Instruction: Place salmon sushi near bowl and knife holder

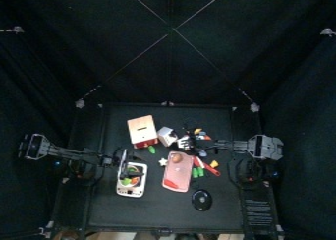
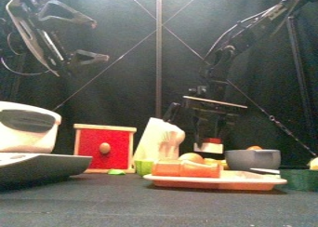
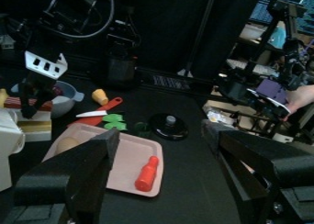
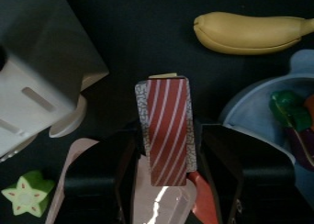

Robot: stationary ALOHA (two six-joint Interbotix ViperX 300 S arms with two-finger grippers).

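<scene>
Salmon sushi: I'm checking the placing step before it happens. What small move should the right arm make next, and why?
Probably lower the right gripper straight down. It is shut on the salmon sushi and, in the front view, hangs above the table. The pink tray's edge shows under the piece, with the bowl just beside it and the knife holder a little further off.

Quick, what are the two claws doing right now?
Left claw: open, holding nothing.
Right claw: shut on the salmon sushi.
</scene>
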